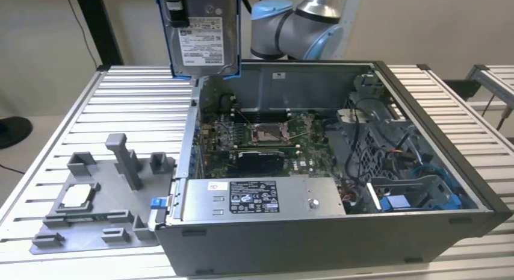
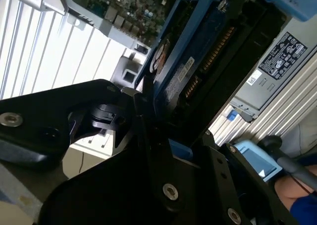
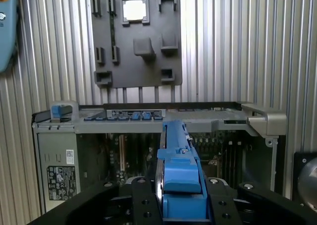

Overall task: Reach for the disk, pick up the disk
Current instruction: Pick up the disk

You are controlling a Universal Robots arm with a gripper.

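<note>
Gripper (image 3: 183, 205) body, black, sits closest to the lens in both wrist views. Its fingers (image 3: 146, 205) are pressed against the two sides of the disk's blue bracket, pinching the disk (image 3: 181, 155) between them.

Containers:
- Computer case (image 1: 321, 247), side panel off, lies on the slatted tabletop (image 1: 136, 105) toward the exterior view's right edge. Inside: green motherboard (image 1: 265, 132) on the floor of the case; silver power supply (image 1: 257, 199) with a black-and-white label along the near wall; a bay with blue plastic parts (image 1: 401, 203) at the near corner on the exterior view's right, probably drive carriers, though the detail is poor.
- Grey fixture plate (image 1: 88, 235) lies near the tabletop's near corner on the exterior view's left, beside the case. One recess holds a small flat silver chip (image 1: 76, 196), and a long slot holds a thin green memory stick; the other slots show nothing in them.

Disk (image 1: 204, 36): silver metal body, white printed label, blue bracket framing its edges.

Position: held in the air over the far corner of the case, on the exterior view's left, hanging below the robot arm (image 1: 297, 27). Its lower edge is near the case rim; contact cannot be judged.

Orientation: long axis close to vertical, label face toward the exterior camera. In the first wrist view it is seen edge-on, its narrow edge pointing down toward the case.
</note>
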